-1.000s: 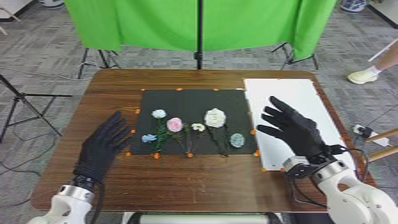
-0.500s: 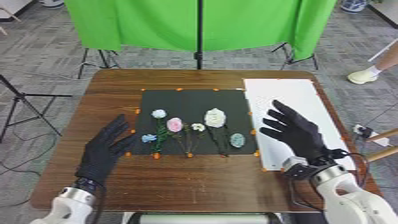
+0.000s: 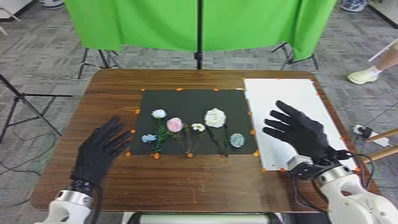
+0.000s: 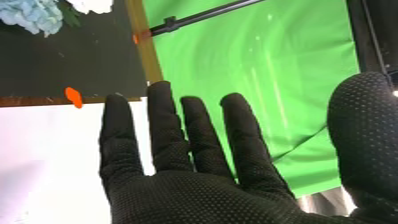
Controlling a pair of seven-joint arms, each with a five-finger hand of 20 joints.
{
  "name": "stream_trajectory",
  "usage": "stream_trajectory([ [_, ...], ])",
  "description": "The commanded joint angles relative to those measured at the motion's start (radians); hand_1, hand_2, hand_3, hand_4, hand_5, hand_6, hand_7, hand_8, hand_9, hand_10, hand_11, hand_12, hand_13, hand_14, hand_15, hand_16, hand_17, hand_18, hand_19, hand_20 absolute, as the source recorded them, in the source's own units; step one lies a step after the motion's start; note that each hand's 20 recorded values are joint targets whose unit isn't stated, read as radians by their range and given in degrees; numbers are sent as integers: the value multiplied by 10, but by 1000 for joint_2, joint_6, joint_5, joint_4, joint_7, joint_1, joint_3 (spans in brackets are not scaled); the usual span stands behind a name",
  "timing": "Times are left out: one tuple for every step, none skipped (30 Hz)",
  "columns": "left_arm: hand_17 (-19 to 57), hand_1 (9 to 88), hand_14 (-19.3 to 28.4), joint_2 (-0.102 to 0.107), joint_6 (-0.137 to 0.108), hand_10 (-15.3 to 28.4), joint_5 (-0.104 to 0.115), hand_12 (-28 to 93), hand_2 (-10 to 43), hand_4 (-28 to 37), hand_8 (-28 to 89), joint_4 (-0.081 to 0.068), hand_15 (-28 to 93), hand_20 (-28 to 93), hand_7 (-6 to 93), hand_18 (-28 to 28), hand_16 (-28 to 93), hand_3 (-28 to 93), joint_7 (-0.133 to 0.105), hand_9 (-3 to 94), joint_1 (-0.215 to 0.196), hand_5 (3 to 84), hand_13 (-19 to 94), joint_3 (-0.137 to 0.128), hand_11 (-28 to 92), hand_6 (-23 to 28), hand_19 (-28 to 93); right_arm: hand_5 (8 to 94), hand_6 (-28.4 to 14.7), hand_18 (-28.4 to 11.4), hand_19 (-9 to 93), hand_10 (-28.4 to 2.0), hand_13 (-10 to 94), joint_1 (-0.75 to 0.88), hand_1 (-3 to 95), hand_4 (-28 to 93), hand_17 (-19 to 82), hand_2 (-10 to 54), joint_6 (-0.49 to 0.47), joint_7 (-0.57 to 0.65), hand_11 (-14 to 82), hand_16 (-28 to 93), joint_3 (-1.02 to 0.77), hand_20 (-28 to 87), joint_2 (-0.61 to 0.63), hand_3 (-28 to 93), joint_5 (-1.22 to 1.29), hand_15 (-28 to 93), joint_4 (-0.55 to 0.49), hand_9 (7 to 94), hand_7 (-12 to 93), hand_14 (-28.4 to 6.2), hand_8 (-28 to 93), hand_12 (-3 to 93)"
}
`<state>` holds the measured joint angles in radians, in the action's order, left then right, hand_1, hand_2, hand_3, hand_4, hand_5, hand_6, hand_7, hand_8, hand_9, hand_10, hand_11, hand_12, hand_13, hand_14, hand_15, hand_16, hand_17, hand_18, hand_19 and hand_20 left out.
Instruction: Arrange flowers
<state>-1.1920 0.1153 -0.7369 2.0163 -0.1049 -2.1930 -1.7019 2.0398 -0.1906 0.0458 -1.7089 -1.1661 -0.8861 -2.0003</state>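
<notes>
Green cloth (image 3: 151, 25) hangs beyond a brown wooden table (image 3: 195, 185). At left, the black-gloved left hand (image 3: 96, 152) is half open. Across a dark rectangular mat (image 3: 185, 102) lie stemmed blue flowers (image 3: 159, 114), a pink flower (image 3: 174, 125), white flowers (image 3: 215, 118) and a blue-green bloom (image 3: 237, 140). Rightmost, the black-gloved right hand (image 3: 302, 136) opens wide above a white rectangular sheet (image 3: 280, 95).

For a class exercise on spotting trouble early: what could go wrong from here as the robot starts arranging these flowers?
The pink flower and small white flower have stems converging near the mat's near edge, so lifting one might drag the other. Thin stems lying flat on the black mat could be hard for gloved fingers to pinch. The left hand is close to the light blue flower and might brush it.
</notes>
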Motion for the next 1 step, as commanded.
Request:
stream_trajectory([
  [-96, 247, 137, 11, 13, 99, -1, 183, -5, -283, -81, -32, 341, 101, 166, 201, 29, 662, 1, 214, 50, 285, 213, 43, 160, 34, 492, 331, -32, -218, 397, -119, 323, -15, 154, -271, 5, -12, -62, 29, 59, 317, 5, 177, 0, 806, -147, 116, -14, 351, 131, -120, -97, 210],
])
